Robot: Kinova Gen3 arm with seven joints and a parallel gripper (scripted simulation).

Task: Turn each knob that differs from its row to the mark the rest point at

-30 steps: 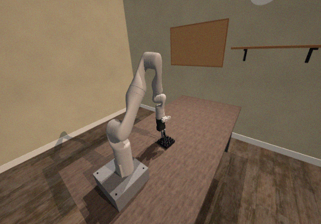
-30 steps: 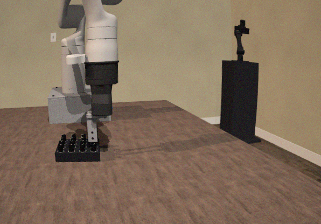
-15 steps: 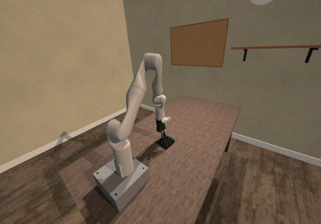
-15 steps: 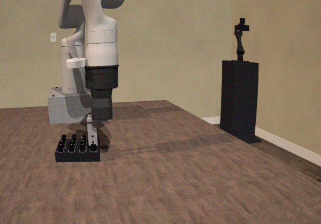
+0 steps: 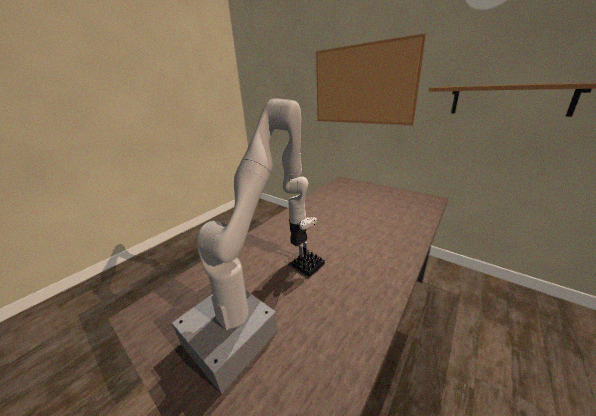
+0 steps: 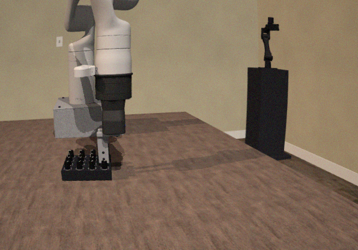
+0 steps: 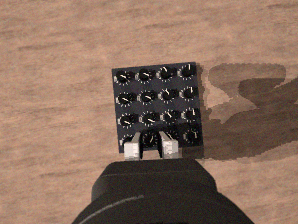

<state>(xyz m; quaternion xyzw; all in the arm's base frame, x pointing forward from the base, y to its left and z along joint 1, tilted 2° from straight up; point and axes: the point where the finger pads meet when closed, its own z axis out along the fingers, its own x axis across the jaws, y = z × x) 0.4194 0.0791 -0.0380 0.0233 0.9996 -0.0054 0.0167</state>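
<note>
The black knob box (image 7: 157,107) stands on the wooden table, with four rows of four knobs, each with a white line. It also shows in the top view (image 5: 308,263) and the exterior view (image 6: 86,168). My gripper (image 7: 150,140) points straight down over the box edge nearest the wrist camera. Its two light fingers stand on either side of a knob (image 7: 150,138), the second from the left in the nearest row of the wrist view. A small gap shows on each side of that knob, so the gripper is open around it. In the exterior view the fingers (image 6: 103,159) reach down to knob height.
The arm's grey base (image 6: 75,119) stands on the table behind the box. A dark pedestal with a small black robot arm stands on the floor past the table's right edge. The arm's shadow falls on the table beside the box.
</note>
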